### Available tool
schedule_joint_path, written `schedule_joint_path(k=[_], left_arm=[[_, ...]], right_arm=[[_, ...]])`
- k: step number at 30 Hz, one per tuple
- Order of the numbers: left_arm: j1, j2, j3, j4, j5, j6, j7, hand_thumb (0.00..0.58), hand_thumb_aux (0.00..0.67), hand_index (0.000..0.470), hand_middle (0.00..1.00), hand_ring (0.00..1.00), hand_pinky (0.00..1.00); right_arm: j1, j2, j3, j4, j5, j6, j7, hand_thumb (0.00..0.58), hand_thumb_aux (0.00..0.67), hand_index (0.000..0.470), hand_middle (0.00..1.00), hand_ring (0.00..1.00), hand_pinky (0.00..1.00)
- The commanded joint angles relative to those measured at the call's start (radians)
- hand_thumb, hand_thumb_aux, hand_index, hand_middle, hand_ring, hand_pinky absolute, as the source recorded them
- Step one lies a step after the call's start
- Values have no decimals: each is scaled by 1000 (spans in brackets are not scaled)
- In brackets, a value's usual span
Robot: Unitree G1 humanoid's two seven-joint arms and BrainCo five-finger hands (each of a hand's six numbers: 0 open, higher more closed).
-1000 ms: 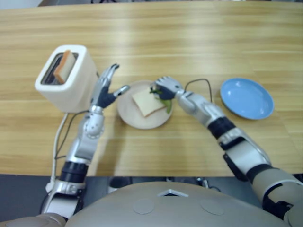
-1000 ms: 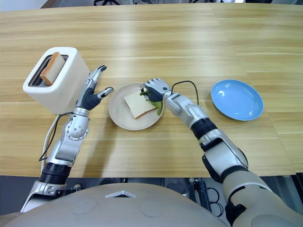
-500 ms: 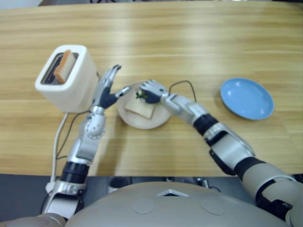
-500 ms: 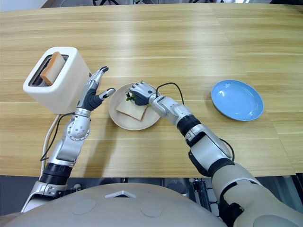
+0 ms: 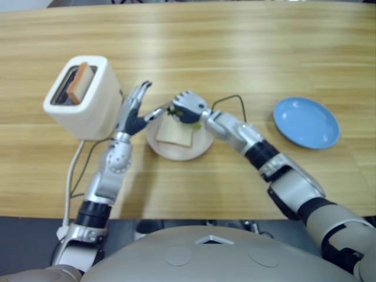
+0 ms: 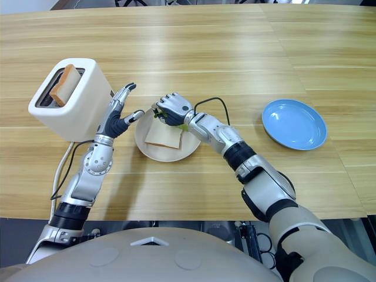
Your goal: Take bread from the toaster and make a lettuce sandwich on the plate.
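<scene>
Status, left to right:

- Toaster (image 6: 76,108) on the surface (image 6: 235,53), far left. One toast slice (image 6: 63,84) sits upright in its slot, not pulled yet.
- Left hand (image 6: 119,114) is between the toaster and the beige plate (image 6: 145,150). Fingers are spread and it holds nothing.
- The beige plate carries one bread slice (image 6: 164,136), lying flat. So the bottom layer is down.
- Right hand (image 6: 169,108) is over the plate's far edge, fingers curled on the lettuce (image 6: 182,125). Green shows at both sides of the fist. The leaf hangs just above the slice, and contact can't be judged.
- A thin black cable (image 6: 217,101) loops behind the right wrist.
- Blue plate (image 6: 294,124) sits well apart on the right, with nothing on it.

Progress looks roughly half (judgement only). Done: first slice plated, lettuce in hand over it. Left: release the lettuce onto the slice, pull the second slice from the toaster, cap the sandwich.

Markings: no readable brand, label or text on the toaster or either plate.
</scene>
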Motion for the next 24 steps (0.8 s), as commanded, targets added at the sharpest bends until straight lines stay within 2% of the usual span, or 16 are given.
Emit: schedule_joint_path(k=[1,6,10,16,17,18,19,20,24], left_arm=[[2,-1,-5,16,13,10,3,0,0,0,0,0,0],[1,1,-5,18,14,11,4,0,0,0,0,0,0],[3,1,-7,20,16,11,6,0,0,0,0,0,0],[4,2,-9,26,19,12,10,0,0,0,0,0,0],[4,2,-10,26,20,12,11,0,0,0,0,0,0],[4,2,-10,26,21,13,11,0,0,0,0,0,0],[5,2,-11,25,22,13,11,0,0,0,0,0,0],[6,2,-11,24,23,14,11,0,0,0,0,0,0],[9,4,-8,23,25,12,10,0,0,0,0,0,0]], right_arm=[[50,-15,5,-103,-13,24,60,580,670,460,1000,1000,1000],[91,-12,19,-141,-20,29,104,580,670,460,1000,1000,1000],[91,6,38,-62,-30,18,98,580,670,460,1000,1000,1000],[38,54,66,154,-45,-2,33,580,670,460,1000,1000,1000],[24,65,73,196,-53,-3,16,570,583,400,792,792,792],[11,73,80,229,-63,-3,0,519,452,310,318,318,318],[2,78,87,254,-68,-4,-13,340,239,164,0,0,0],[-4,81,91,269,-69,-10,-25,0,0,0,0,0,0],[-2,68,93,255,-61,-31,-42,0,0,0,0,0,0]])
